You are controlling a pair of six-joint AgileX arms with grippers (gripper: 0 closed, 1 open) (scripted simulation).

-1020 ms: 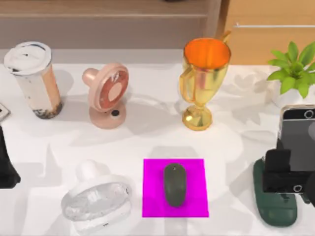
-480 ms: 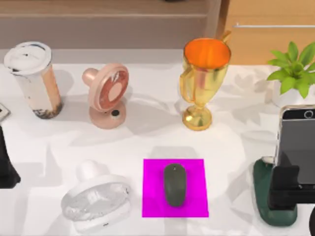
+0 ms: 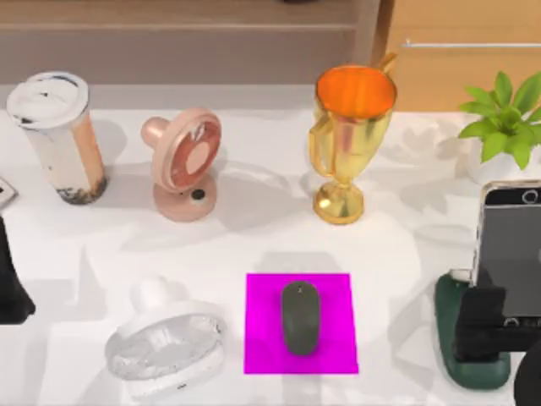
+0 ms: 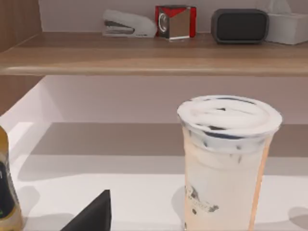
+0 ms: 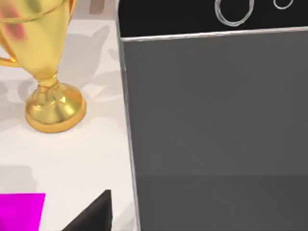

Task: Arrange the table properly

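Observation:
The white table (image 3: pixel 254 245) carries a dark mouse (image 3: pixel 300 317) lying on a magenta pad (image 3: pixel 262 338). At the right edge a black phone (image 3: pixel 511 245) stands upright on a dark green stand (image 3: pixel 452 330). My right gripper (image 3: pixel 490 326) sits low in front of the phone, open. In the right wrist view the phone (image 5: pixel 216 120) is very close, and one finger (image 5: pixel 94 214) stands just beside its edge. My left gripper (image 3: pixel 10 288) is parked at the far left edge, open, one finger (image 4: pixel 94 216) showing before the milk tea cup (image 4: pixel 226 159).
Along the back stand a milk tea cup (image 3: pixel 59 135), a pink fan (image 3: pixel 186 161), a gold trophy (image 3: pixel 348 135) and a potted plant (image 3: pixel 503 118). A white fan (image 3: pixel 169 342) lies at front left. A wooden shelf (image 3: pixel 211 34) runs behind the table.
My right gripper has dropped back toward the table's front edge, away from the phone's upper part. The phone stays upright on the green stand. The left arm is still.

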